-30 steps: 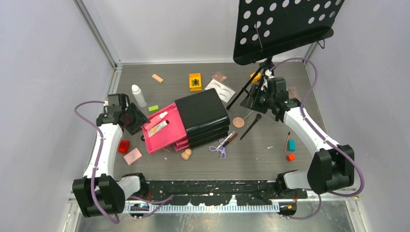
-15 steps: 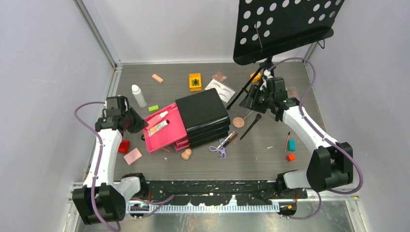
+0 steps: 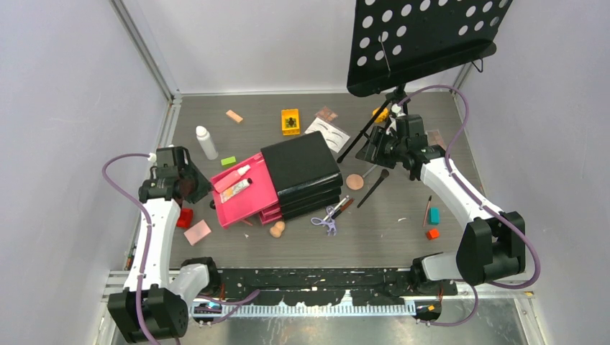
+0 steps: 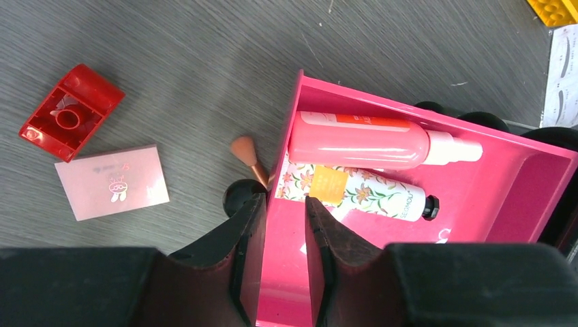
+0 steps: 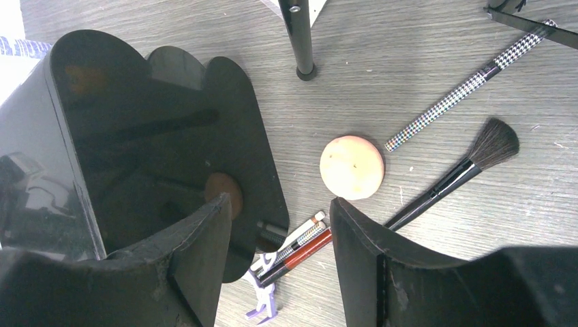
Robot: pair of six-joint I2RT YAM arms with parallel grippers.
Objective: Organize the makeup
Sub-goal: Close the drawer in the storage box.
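Note:
My left gripper (image 3: 196, 185) (image 4: 283, 204) is open by a narrow gap and empty, its fingers hovering over the left wall of the pulled-out pink drawer (image 3: 252, 205) (image 4: 491, 225). A pink tube (image 4: 368, 139) and a floral tube (image 4: 354, 194) lie in the drawer. My right gripper (image 3: 372, 152) (image 5: 279, 201) is open and empty, above a round peach sponge (image 3: 354, 181) (image 5: 352, 167), a black brush (image 3: 374, 187) (image 5: 453, 177) and lilac scissors (image 3: 325, 219) (image 5: 262, 303). A white bottle (image 3: 206, 141), an eyebrow card (image 3: 327, 134) and coloured blocks lie scattered.
The black chest (image 3: 301, 169) (image 5: 150, 136) stands mid-table. The music stand (image 3: 424, 39) rises at the back right, with a leg (image 5: 300, 34) near my right gripper. A red block (image 4: 71, 112), a pink palette (image 4: 112, 182) and a small brush (image 4: 247, 153) lie left of the drawer.
My left gripper has drawn back a little to the left, away from the drawer. The drawer and the right arm have not moved.

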